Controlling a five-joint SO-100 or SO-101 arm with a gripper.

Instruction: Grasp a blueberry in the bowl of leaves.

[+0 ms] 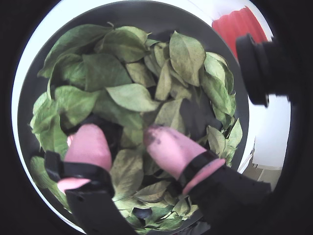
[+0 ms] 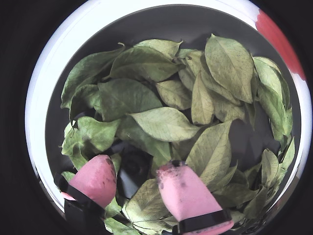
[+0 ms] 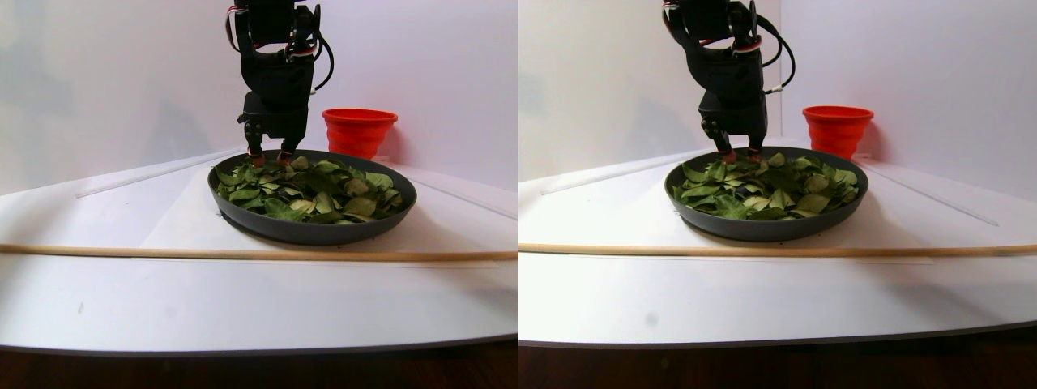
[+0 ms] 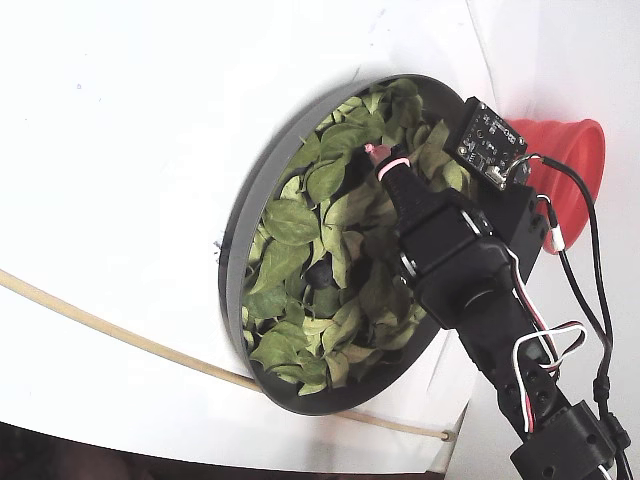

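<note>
The end effector (image 2: 134,178) hangs low over the bowl (image 2: 146,24), and its two pink fingers (image 2: 188,196) are spread apart with their tips down among the leaves (image 2: 164,122). In both wrist views the pink pads look soft and rounded, with a few dark smudges on them, and black bands hold them on. Between the fingers there is a dark gap in the leaves, and a dark round shape sits there in a wrist view, but it is too dim to tell if it is a blueberry. The fingers are not pinching anything. The leaves are oval, thin and a bit crinkly, some light green, some dark, some yellowish, and they lie loosely heaped. The bowl is wide, round, shallow and dark grey, with a thin rim. In the stereo pair view the end effector (image 3: 268,159) stands at the back left edge of the bowl. The bowl rests on a smooth white worktop (image 3: 243,300), with a thin wooden stick (image 3: 162,253) lying in front of it. Behind the bowl stands a red ribbed cup (image 3: 359,130).
</note>
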